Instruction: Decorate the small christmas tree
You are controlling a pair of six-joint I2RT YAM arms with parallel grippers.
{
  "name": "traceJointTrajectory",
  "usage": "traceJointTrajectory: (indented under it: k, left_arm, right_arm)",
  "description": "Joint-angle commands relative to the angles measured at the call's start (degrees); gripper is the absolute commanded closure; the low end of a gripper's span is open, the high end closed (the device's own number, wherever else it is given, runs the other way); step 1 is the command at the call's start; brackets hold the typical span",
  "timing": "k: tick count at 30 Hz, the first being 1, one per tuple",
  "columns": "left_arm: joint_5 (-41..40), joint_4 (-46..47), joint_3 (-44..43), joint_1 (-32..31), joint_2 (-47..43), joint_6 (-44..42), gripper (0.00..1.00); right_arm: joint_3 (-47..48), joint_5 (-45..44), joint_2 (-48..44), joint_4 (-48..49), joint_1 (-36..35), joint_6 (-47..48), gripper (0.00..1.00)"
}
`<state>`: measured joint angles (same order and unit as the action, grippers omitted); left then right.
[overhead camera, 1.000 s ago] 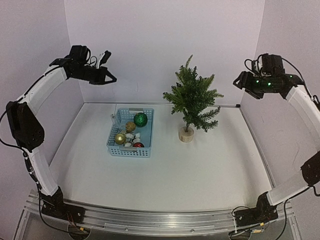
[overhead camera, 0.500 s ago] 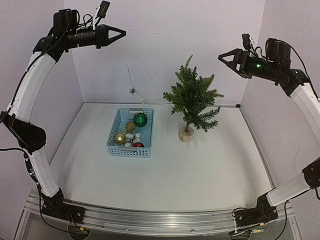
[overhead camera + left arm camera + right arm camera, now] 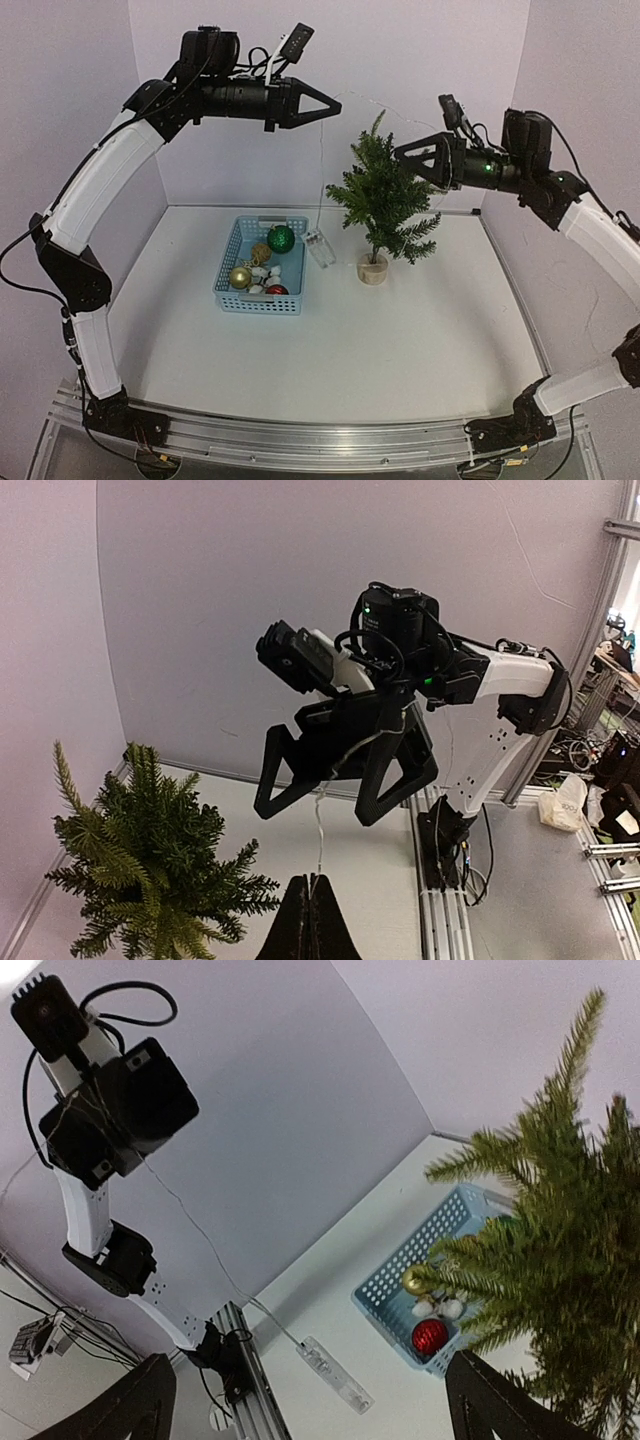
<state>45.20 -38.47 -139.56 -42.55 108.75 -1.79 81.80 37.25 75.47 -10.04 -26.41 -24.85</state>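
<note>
**Small christmas tree [image 3: 385, 195] upright at the back of the bench, wire held above it**

The white bench [image 3: 400, 340] carries two things, both toward the back wall. The tree stands right of centre on its round pale base. It is taller than the light blue basket [image 3: 258, 304] just to its left, and the two do not touch.

Both arms are raised high. The left pincer [image 3: 336, 102] points right, above and left of the treetop, clenched on a thin wire [image 3: 320, 840]. The right pincer [image 3: 398, 152] faces it from beside the upper branches. Its jaws are released and wide apart, and the wire passes outside them.

A clear box [image 3: 320, 249] hangs tilted from the wire, between basket and tree. Whether it touches the bench cannot be told.

In the basket lie a green ball [image 3: 281, 238], two gold balls [image 3: 240, 277], a red ball [image 3: 276, 290] and some smaller pale pieces.
</note>
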Motion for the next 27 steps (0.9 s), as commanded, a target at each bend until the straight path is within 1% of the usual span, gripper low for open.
traceJointTrajectory:
  k: [1, 4, 8, 11, 15, 19, 21, 22, 25, 27]
  left_arm:
    - [-0.2, 2.8, 0.8, -0.3, 0.1, 3.2, 1.00]
    - [-1.4, 3.9, 0.6, -0.3, 0.6, 5.0, 1.00]
    - [-3.6, 5.0, -0.7, -0.3, 1.1, 7.5, 1.00]
    - [-4.4, 5.8, -1.4, -0.3, 1.2, 8.6, 1.00]
    - [-5.8, 6.2, -2.4, -0.4, 1.8, 9.7, 1.00]
    - [-7.1, 6.5, -3.4, -0.3, 2.2, 9.7, 1.00]
    - [-7.3, 6.6, -3.8, -0.3, 2.4, 9.4, 1.00]
    - [-7.4, 6.6, -3.9, -0.4, 2.5, 9.3, 1.00]
    - [-7.2, 7.0, -4.2, -0.3, 2.8, 9.3, 1.00]
    - [-6.9, 7.5, -4.3, -0.3, 3.0, 9.5, 1.00]
  right_arm:
    - [-7.1, -1.2, -8.2, 2.0, 0.1, 1.1, 0.05]
    - [-12.3, -5.4, -11.3, 0.5, 0.1, 2.4, 0.02]
    - [-13.8, -18.3, -12.6, -11.4, 0.1, 4.9, 0.02]
    - [-15.5, -23.7, -14.1, -15.0, 0.1, 5.9, 0.02]
    - [-19.5, -27.3, -19.1, -15.3, 0.2, 8.1, 0.02]
    - [-23.1, -27.0, -23.1, -15.1, 0.3, 9.6, 0.02]
    - [-22.7, -24.4, -23.1, -13.4, 0.3, 7.0, 0.02]
    - [-22.1, -22.1, -22.2, -10.6, 0.2, 4.6, 0.03]
    - [-21.0, -18.3, -19.1, 1.4, 0.3, -4.0, 0.08]
    - [-20.0, -18.3, -16.1, 6.8, 0.3, -9.4, 0.13]
